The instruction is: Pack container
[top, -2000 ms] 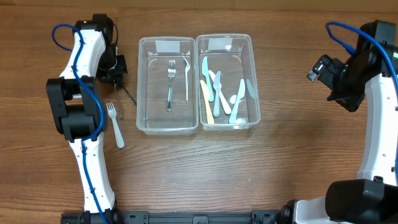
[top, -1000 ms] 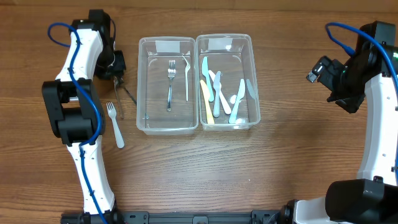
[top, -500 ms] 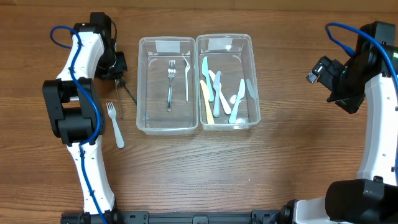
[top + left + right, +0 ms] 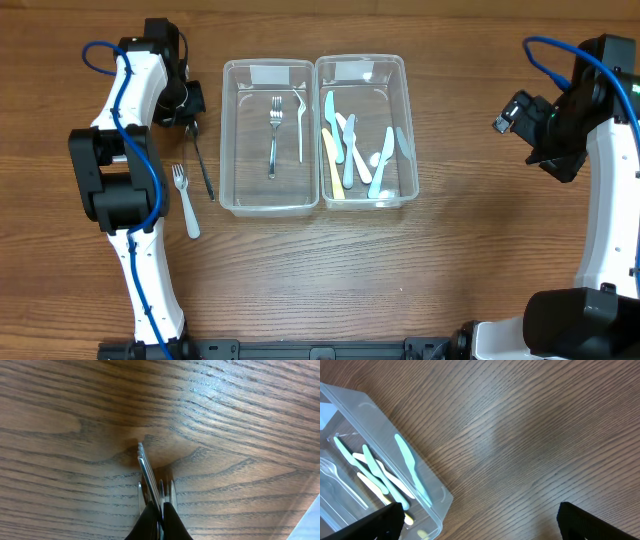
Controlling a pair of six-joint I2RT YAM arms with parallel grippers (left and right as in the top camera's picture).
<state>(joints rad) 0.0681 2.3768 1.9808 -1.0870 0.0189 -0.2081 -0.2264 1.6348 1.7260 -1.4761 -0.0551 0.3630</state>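
Note:
Two clear containers stand side by side: the left one (image 4: 229,150) holds a metal fork (image 4: 274,135) and a clear utensil, the right one (image 4: 409,150) holds several pastel plastic knives (image 4: 349,150). My left gripper (image 4: 190,112) is left of the containers, shut on a metal fork (image 4: 203,165) that slants down toward the left container's front corner. In the left wrist view the fingers (image 4: 159,519) pinch the fork (image 4: 146,472) just over the wood. A white plastic fork (image 4: 184,200) lies on the table nearby. My right gripper (image 4: 540,135) is open and empty at the far right (image 4: 480,527).
The wooden table (image 4: 420,270) runs around both containers. The right container's corner (image 4: 427,505) shows in the right wrist view, left of the open fingers. The left arm's links (image 4: 120,180) stand close to the white fork.
The metal cutlery beside my left gripper showed as two short dark pieces; now one long slanted fork runs from the gripper. The right arm has not moved.

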